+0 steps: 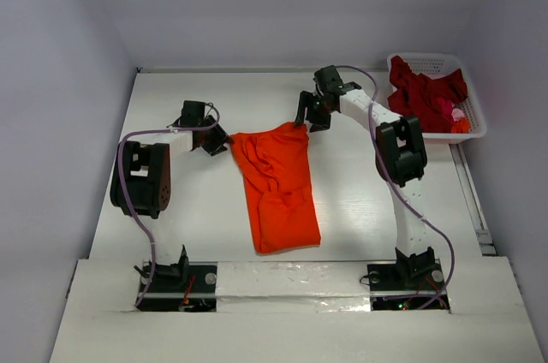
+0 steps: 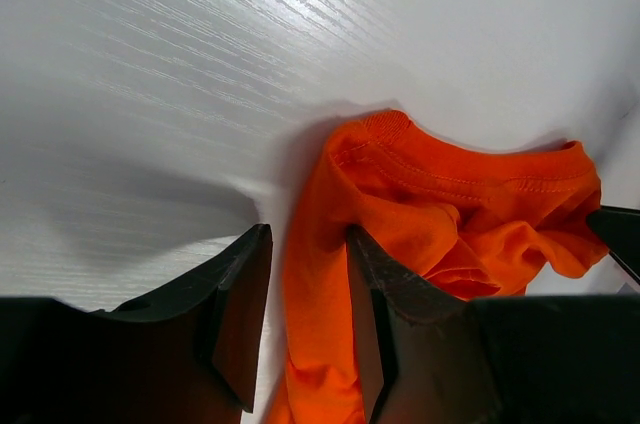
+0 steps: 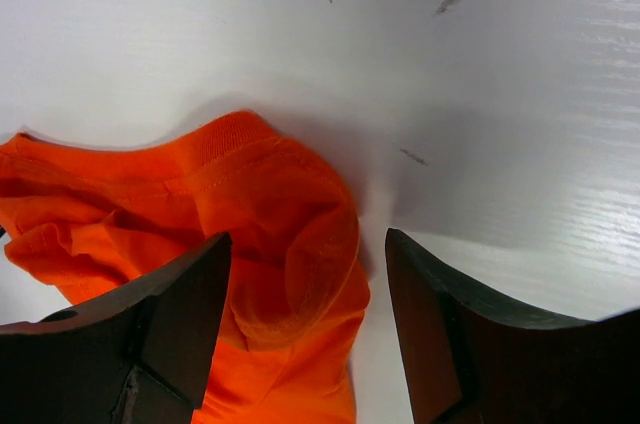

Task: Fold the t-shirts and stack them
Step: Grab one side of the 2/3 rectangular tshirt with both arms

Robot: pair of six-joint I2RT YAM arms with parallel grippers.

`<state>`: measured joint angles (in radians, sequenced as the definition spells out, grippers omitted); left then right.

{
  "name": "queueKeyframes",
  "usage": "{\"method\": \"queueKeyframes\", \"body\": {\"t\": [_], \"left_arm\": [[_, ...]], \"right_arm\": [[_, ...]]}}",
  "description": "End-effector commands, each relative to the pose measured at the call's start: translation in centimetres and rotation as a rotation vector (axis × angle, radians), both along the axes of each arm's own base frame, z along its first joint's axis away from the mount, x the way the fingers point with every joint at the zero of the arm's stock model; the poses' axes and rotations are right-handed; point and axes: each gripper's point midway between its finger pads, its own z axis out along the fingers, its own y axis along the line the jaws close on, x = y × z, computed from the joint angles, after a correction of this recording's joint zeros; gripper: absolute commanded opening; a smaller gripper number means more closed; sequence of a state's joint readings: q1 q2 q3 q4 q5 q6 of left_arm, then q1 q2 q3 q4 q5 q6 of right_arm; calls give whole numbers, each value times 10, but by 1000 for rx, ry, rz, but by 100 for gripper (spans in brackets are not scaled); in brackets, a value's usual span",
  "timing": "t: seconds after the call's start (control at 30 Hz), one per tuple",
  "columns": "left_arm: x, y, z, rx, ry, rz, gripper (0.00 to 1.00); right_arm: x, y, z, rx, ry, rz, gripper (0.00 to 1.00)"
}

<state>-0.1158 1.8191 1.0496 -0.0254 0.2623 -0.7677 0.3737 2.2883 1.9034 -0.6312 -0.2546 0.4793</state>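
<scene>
L grip [image 2: 305, 239]: jaws part-open, corner of bright orange cloth t-shirt [image 1: 276, 192] betw fingers, not pinched | R grip [image 3: 308, 239]: jaws wide, straddling other corner | shirt lying on white table [image 1: 360, 200], betw arms

Cut off and unclear
The orange t-shirt [image 2: 450, 194] runs off the bottom edge of both wrist views, partly behind the fingers [image 2: 235, 324]; in the basket [image 1: 428, 59] the dark red t-shirts [image 1: 419, 93] are too tangled to count, a pink scrap [image 1: 458, 113] too small to name
</scene>
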Motion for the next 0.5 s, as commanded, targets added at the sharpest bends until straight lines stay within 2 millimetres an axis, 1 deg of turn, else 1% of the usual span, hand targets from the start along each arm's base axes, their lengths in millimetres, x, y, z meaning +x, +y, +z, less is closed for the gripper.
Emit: {"method": "queueKeyframes", "body": {"t": [0.0, 0.1, 0.23, 0.33, 0.37, 0.47], "left_arm": [[12, -1, 12, -17, -41, 2, 32], [14, -1, 13, -18, -45, 3, 32], [19, -1, 19, -20, -58, 3, 32], [22, -1, 22, -17, -55, 3, 32], [21, -1, 22, -16, -45, 3, 32], [24, -1, 27, -10, -52, 2, 32]], "right_arm": [[17, 11, 15, 51, -56, 9, 68], [20, 14, 17, 60, -64, 11, 68], [19, 16, 16, 74, -41, 4, 66], [16, 16, 13, 73, -12, -15, 61], [15, 15, 12, 73, -1, -26, 58], [14, 14, 10, 70, 21, -43, 55]]}}
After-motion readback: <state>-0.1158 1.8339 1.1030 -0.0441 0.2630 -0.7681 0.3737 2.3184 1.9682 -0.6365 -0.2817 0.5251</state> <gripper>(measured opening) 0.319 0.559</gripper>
